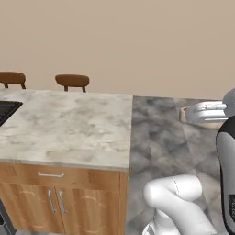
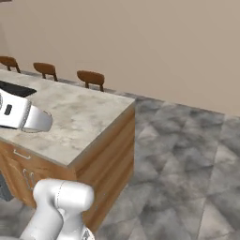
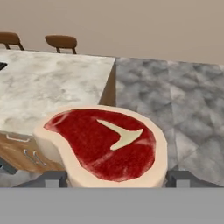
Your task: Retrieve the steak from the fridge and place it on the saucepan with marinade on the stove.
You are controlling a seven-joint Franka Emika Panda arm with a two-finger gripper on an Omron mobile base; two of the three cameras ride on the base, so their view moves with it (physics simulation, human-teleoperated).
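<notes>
Grip: While the base is facing a marble-topped island (image 1: pixel 69 124), the gripper (image 3: pixel 116 178) is holding the steak (image 3: pixel 105 144) between widely spread jaws, one dark fingertip (image 3: pixel 52 178) showing at either side of the slab.
Steak position: it is lying flat between the fingers, filling the space just ahead of the hand, well above the grey floor (image 3: pixel 183 100).
Handling: a judgement only, but the slab is looking stiff and light, with a pale rim of fat that may be slippery.
Hold: the jaws are spanning its width; pinching the opposite edges across the middle seems safest.
Surroundings: beyond the gripper, wooden stools (image 1: pixel 72 81) are standing behind the island.
Risk: tilting the hand could let the meat slide out.
</notes>
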